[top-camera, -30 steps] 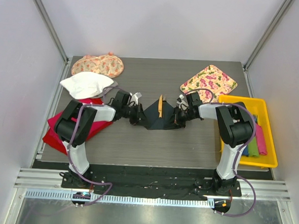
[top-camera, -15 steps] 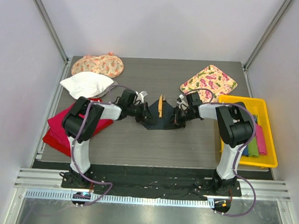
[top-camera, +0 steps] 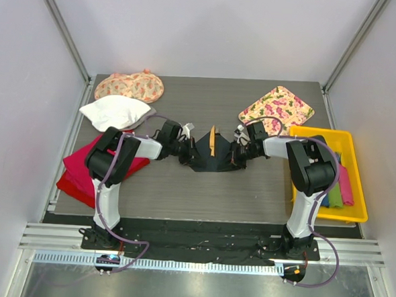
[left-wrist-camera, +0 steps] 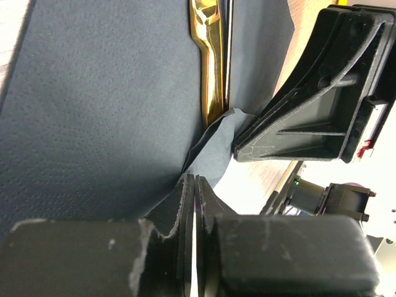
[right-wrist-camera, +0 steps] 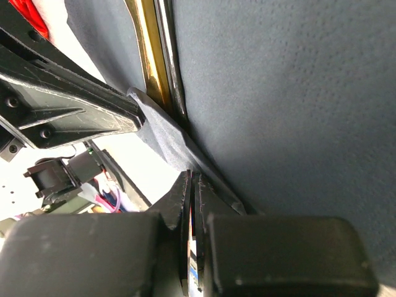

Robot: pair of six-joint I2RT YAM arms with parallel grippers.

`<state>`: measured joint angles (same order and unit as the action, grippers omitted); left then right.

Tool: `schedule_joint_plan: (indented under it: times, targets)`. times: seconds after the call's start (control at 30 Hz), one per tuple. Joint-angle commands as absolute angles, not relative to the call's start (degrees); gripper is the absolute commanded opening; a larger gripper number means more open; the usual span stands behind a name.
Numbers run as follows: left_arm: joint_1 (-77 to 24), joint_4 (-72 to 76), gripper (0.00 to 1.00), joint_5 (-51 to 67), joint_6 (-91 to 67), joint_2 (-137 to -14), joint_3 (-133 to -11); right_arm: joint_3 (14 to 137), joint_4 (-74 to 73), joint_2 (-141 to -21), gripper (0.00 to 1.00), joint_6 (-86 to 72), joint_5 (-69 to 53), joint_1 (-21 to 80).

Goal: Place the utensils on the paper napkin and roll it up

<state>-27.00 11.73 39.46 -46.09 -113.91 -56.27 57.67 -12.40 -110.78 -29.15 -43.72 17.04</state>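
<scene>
At the near edge of the table (top-camera: pixel 202 196) we see the two arm bases bolted side by side, both arms reaching forward and bending in toward the middle. To the near left a red cloth (top-camera: pixel 72 174) lies crumpled, partly under the left arm. To the near right a yellow tray (top-camera: pixel 323 133) sits at the table's edge and holds rolled cloths (top-camera: pixel 345 186), pink and green among them.

In the middle of the table lies the paper napkin (top-camera: pixel 207 161), very dark, with its left and right sides drawn up off the surface. The left end effector (top-camera: pixel 186 150) meets its left side and the right end effector (top-camera: pixel 232 155) its right side, the two facing each other across the sheet.

In the left wrist view we see the fingers pressed together, with a raised fold of the napkin running in between their tips. The right wrist view shows the same: fingers squeezed together, pinching a lifted edge of the dark paper. Each wrist view also shows the other end effector just past the fold.

The utensils (top-camera: pixel 212 143) lie on the napkin's far half, along its middle line, gold-toned and close together between the two end effectors.

Farther back on the left rests a white cloth (top-camera: pixel 114 112), with round floral cloths (top-camera: pixel 130 87) behind it. At the far right lies a square floral cloth (top-camera: pixel 278 106).
</scene>
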Motion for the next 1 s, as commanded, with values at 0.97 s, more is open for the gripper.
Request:
schedule_joint_plan:
  times: [0.97]
  targets:
    - [-27.1, 8.2, 0.04, 35.4, -43.8, -115.0, -57.3, 67.6, -21.1, -108.5, 0.05, -20.2, -31.2, 19.2]
